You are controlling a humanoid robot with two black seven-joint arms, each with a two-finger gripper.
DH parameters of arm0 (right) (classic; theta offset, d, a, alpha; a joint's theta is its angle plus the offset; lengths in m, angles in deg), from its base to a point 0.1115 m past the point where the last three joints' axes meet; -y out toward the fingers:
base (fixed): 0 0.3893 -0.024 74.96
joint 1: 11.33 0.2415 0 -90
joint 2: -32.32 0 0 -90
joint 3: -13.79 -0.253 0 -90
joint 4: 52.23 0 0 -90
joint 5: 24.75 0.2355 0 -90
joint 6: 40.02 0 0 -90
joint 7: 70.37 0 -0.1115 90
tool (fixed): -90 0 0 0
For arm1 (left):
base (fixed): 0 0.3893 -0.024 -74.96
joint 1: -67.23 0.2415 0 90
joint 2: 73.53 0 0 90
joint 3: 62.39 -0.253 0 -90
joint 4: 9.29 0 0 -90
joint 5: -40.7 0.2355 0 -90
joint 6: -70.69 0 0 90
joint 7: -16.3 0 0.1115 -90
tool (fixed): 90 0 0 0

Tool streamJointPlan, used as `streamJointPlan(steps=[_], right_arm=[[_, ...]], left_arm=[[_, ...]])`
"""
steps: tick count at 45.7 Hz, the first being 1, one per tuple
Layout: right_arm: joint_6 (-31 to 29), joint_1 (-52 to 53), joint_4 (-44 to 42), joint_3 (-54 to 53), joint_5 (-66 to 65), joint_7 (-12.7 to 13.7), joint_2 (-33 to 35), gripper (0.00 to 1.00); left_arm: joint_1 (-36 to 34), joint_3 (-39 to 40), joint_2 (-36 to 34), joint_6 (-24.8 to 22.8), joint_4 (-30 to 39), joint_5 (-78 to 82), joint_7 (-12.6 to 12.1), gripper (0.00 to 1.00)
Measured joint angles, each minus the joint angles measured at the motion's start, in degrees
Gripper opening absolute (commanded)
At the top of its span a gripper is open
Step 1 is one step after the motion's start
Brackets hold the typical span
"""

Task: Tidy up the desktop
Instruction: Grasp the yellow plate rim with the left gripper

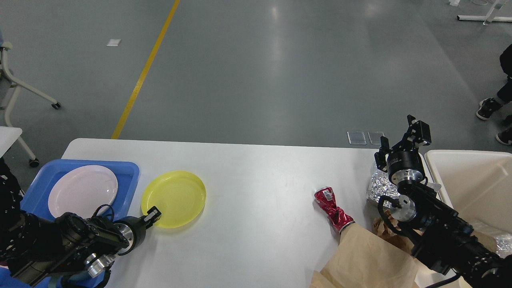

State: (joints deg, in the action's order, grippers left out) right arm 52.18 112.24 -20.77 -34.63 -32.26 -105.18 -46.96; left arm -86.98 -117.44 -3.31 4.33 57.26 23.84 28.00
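Your left gripper (155, 215) was pinching the yellow plate's (173, 199) rim, lower left.
Right gripper (400, 138), spread empty, hung above the desktop (256, 176) at right.

Head cam looks fwd/down over desktop (256, 192).

A smooth grey floor (280, 72) is seen, streaked with soft glare. A yellow line (146, 68) is painted across it at eleven o'clock. White wheeled furniture legs (24, 90) are found at nine o'clock, a white frame (486, 16) at one o'clock.
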Motion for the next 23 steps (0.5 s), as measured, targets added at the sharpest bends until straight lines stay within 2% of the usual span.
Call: streamJointPlan(steps=[9,15,23], right_arm=[[0.00,0.00,0.00,0.00,0.01,0.00,0.00,1.00],[0.00,0.00,0.00,0.00,0.04,0.00,0.00,1.00],[0.00,0.00,0.00,0.00,0.05,0.00,0.00,1.00]], left_arm=[[0.36,-0.12,0.01,0.00,-0.01,0.07,-0.09,0.12],[0.45,-0.14,0.01,0.00,-0.02,0.11,-0.08,0.01],[0.56,-0.20,0.01,-0.25,0.18,0.25,0.17,0.00]])
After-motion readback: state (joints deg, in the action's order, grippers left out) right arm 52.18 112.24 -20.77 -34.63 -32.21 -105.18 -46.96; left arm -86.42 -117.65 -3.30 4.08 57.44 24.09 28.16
